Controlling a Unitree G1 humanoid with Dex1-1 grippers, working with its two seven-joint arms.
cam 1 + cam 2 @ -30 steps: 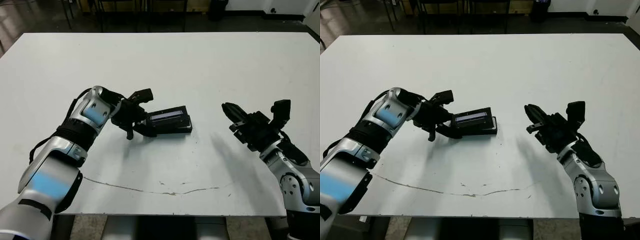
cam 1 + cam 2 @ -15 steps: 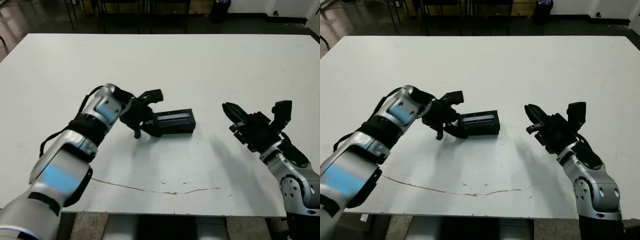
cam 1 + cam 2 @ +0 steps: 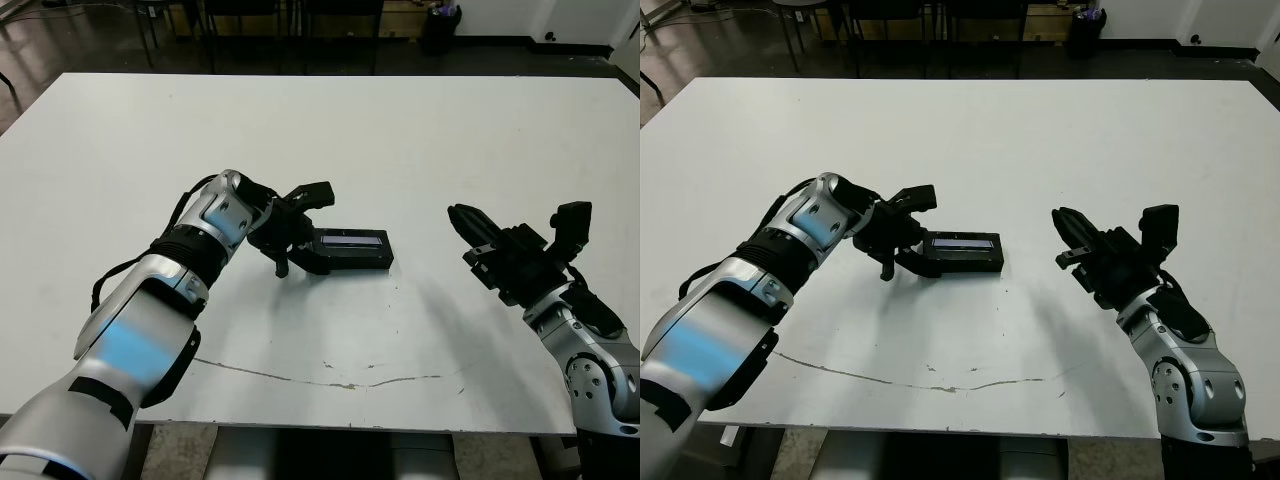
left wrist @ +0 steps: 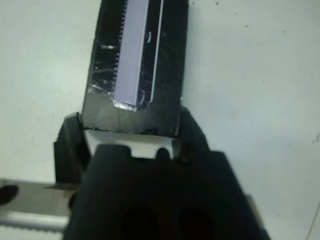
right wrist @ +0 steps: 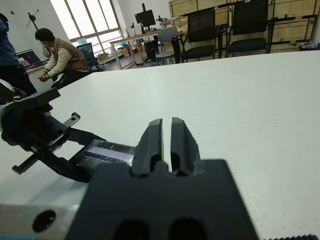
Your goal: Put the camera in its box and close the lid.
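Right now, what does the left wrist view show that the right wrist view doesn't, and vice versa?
Only the left wrist view: a close look down on the flat black rectangular lid with its pale grey-lilac strip, and a sliver of white table between the fingers at the near end of the box under it.

Only the right wrist view: the right claw, fingers close together and holding nothing, a seated person and chairs beyond the table, and the left claw seen from outside at the lid's end.

Both: the lid and the white table.

black lid (image 3: 352,249), pale lilac strip, white table (image 3: 420,140)
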